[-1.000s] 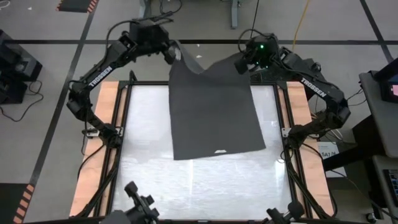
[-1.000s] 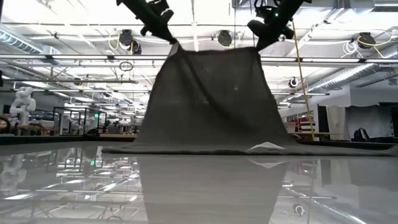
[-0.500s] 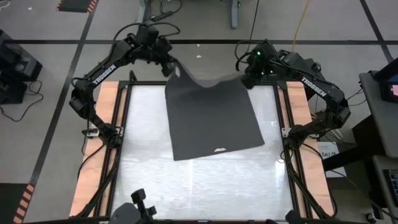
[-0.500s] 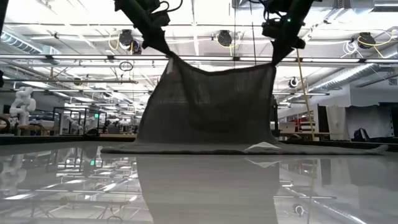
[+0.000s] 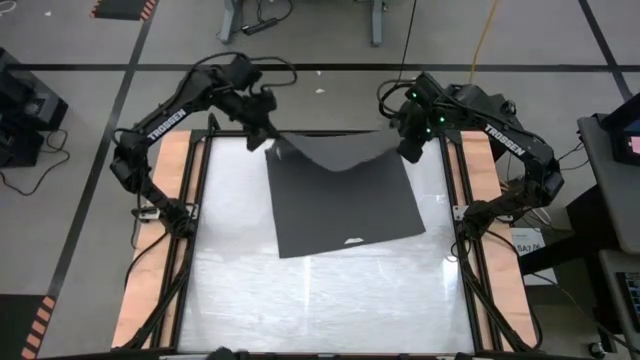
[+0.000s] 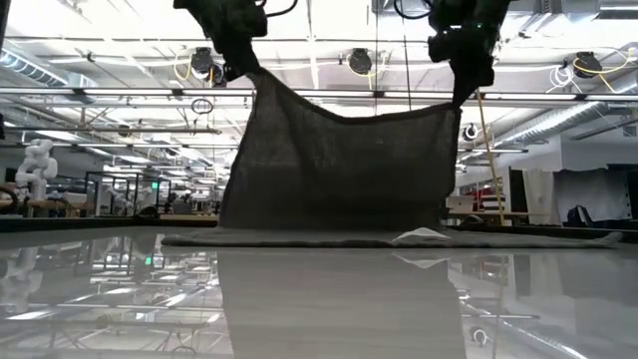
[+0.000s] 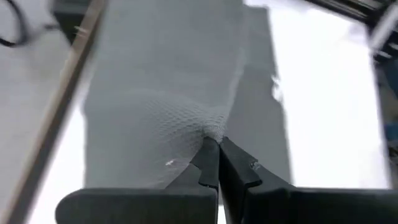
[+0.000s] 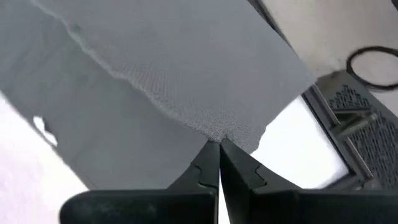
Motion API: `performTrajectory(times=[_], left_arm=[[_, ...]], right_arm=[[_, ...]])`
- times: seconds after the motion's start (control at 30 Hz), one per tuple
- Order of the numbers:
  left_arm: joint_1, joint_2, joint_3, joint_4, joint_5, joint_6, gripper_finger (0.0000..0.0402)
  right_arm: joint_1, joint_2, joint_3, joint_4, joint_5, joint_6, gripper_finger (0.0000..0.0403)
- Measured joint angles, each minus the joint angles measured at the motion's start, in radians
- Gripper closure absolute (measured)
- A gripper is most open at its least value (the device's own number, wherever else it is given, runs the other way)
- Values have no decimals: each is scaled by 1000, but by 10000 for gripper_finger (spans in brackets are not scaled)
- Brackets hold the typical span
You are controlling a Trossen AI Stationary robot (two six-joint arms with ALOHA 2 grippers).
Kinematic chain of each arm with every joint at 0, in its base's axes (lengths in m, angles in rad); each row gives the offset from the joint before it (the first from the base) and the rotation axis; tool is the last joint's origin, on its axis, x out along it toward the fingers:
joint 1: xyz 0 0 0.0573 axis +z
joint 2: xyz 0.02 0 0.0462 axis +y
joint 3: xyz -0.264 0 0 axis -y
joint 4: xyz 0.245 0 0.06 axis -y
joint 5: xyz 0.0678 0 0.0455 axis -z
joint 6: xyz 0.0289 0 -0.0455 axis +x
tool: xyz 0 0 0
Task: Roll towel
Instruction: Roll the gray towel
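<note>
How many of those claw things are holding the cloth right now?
2. The left gripper pinches one raised far corner of the towel; the right gripper pinches the other. The near edge, with its white tag, lies on the table.

Towel [image 6: 339, 170] tag's markings too small

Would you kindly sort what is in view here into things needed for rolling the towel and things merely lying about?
In the job:
towel, far edge lifted
left gripper, pinching one far corner
right gripper, pinching the other

Lying about:
table
black cable loop
</note>
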Motion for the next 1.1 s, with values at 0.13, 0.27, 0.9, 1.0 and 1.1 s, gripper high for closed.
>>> performTrajectory(times=[0.13, 0.27, 0.9, 1.0, 1.1], left_arm=[[-63, 0, 0, -68, 4, -3, 402], [-127, 0, 0, -67, 3, -58, 402], [-366, 1, -55, -61, -290, -165, 402], [-368, 2, -73, -46, -344, -189, 402], [-369, 2, -73, -14, -343, -206, 402]], right_arm=[[0, 3, -1, -51, -89, -7, 403], [12, 1, -48, -114, -127, -24, 403], [37, -40, -374, -226, -168, 18, 403], [35, -73, -364, -223, -122, 65, 403], [34, -112, -354, -230, -93, 83, 403]])
